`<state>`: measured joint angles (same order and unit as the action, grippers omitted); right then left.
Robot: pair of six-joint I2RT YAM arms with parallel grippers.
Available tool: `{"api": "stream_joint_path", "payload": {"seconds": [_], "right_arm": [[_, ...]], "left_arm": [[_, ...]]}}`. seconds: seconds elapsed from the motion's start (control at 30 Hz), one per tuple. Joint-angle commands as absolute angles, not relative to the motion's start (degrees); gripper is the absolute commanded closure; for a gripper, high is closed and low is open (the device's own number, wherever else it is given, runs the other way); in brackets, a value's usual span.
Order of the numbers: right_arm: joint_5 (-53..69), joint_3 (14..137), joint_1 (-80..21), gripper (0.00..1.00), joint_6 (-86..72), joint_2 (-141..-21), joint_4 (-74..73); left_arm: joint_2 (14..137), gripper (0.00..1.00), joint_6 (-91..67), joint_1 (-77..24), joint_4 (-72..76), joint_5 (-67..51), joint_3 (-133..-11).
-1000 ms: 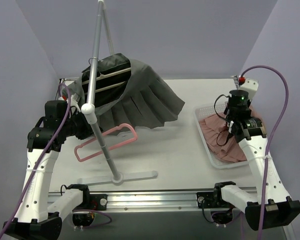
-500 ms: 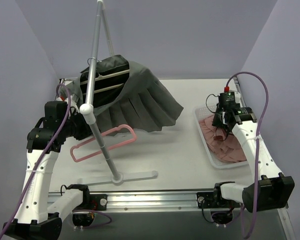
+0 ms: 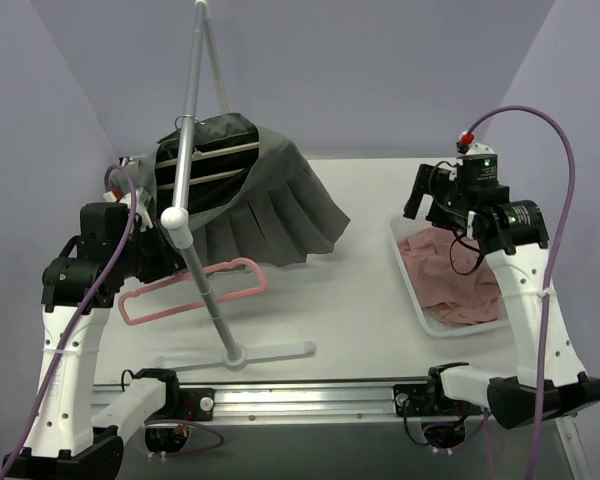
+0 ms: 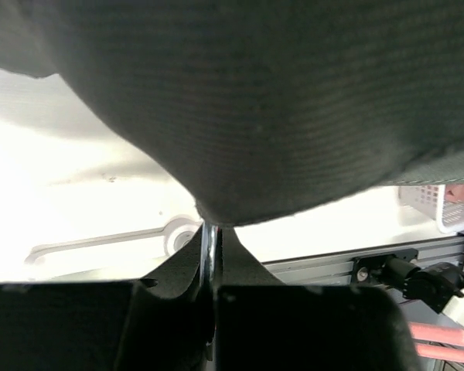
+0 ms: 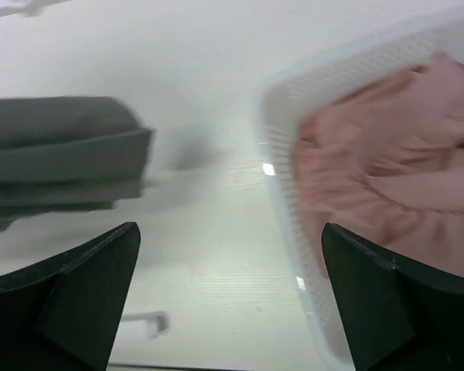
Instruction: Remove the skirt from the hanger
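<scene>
A pink skirt (image 3: 455, 275) lies crumpled in the white basket (image 3: 416, 300) at the right. My right gripper (image 3: 425, 196) hovers open and empty above the basket's left rim; the right wrist view shows the skirt (image 5: 387, 170) off to the right of its wide jaws (image 5: 230, 232). The bare pink hanger (image 3: 165, 312) hangs low on the left. My left gripper (image 4: 213, 232) is shut on the hanger's thin metal hook. In the top view my left gripper (image 3: 178, 268) is partly hidden by the rack pole.
A grey pleated skirt (image 3: 270, 210) hangs on its own hanger from the slanted rack pole (image 3: 185, 150) and fills the top of the left wrist view (image 4: 240, 100). The rack's base (image 3: 235, 352) rests on the table near the front rail.
My right gripper has opened, let go of the pink skirt and risen up and left out of the basket. My left arm has drawn the pink hanger a little leftward.
</scene>
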<state>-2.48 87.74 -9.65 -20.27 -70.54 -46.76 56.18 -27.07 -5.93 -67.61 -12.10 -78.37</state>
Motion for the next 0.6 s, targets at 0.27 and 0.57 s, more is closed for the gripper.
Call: {"api": "stream_joint_path", "payload": {"seconds": [0.27,0.57], "right_arm": [[27.14,95.63,-30.40,0.09,-20.38,-72.42,-38.17],[35.94,91.58,-47.89,0.15,-25.66,-74.70,-24.10]], "left_arm": [[54.23,0.98,-23.91,-6.24,-71.28,-9.32,-79.01],[53.44,0.98,-23.64,-6.24,-72.25,-8.96,-79.19]]}}
